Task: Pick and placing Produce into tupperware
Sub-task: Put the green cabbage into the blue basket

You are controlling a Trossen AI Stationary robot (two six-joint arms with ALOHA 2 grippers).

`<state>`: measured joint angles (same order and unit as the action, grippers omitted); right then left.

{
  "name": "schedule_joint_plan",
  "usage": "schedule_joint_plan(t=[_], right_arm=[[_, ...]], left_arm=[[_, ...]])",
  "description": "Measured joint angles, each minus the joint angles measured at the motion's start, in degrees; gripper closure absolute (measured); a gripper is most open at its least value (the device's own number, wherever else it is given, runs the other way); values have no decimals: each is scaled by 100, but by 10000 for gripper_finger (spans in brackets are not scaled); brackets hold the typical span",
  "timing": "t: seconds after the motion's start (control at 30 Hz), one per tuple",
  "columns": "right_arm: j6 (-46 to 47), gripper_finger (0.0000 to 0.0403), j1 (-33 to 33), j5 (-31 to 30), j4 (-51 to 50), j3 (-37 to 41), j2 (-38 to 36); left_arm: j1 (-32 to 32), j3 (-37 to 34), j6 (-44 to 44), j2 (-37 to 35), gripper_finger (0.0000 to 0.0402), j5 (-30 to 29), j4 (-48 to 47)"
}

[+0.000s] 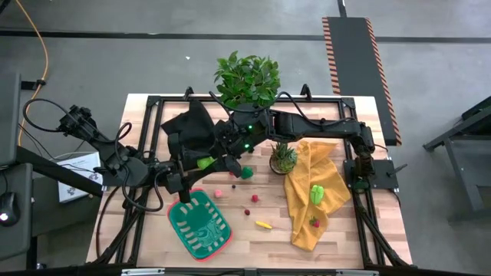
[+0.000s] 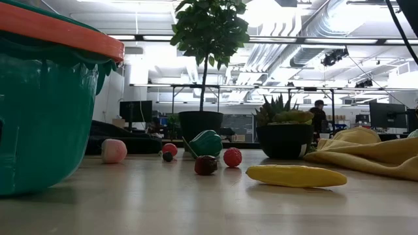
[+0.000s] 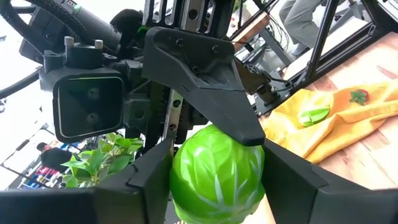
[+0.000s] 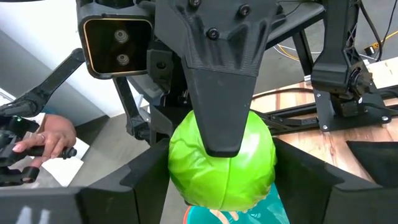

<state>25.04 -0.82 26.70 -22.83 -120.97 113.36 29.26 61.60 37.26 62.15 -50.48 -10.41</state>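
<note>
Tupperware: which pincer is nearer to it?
Neither. The left pincer sits just beyond the tupperware's far rim; the right pincer is at about the same spot, both gripping the green cabbage.

- Green cabbage (image 3: 217,174): round, glossy, pale-veined; held above the table between both arms' fingers.
- Tupperware (image 1: 201,226): shallow green container, red rim, pale markings inside; rests tilted at the table's front left.
- Yellow piece (image 1: 263,225): elongated, lying flat right of the tupperware.
- Red pieces (image 1: 254,198): small, scattered mid-table.
- Pink piece (image 1: 219,193): near the tupperware's far corner.
- Green piece (image 1: 317,194): on the yellow cloth (image 1: 330,184).
</note>
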Motion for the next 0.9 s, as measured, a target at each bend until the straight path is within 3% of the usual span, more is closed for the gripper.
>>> schedule_joint_plan(t=[0.9], right_arm=[[23,171,2,-1,7,0,0]], left_arm=[[2,0,-4,0,208,0,2]])
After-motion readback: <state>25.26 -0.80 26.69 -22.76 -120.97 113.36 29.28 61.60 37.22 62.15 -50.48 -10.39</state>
